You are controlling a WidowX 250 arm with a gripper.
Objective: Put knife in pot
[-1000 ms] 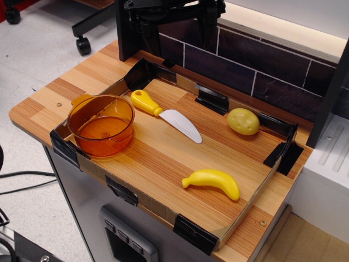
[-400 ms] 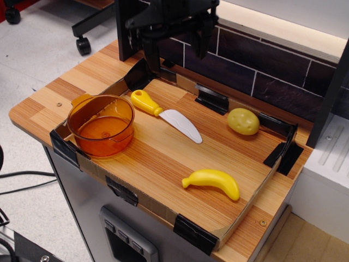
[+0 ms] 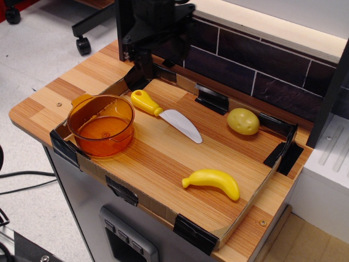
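The knife (image 3: 165,114) lies flat near the desk's back-left corner, just right of the pot (image 3: 101,125), its long axis diagonal: yellow handle toward the back-left corner, blade tip toward the front-right. The gripper (image 3: 161,57) hangs above the back edge, jaws spread and empty.

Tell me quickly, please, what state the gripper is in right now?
Gripper: open and holding nothing, above the back edge of the tray; the knife lies on the board, untouched.
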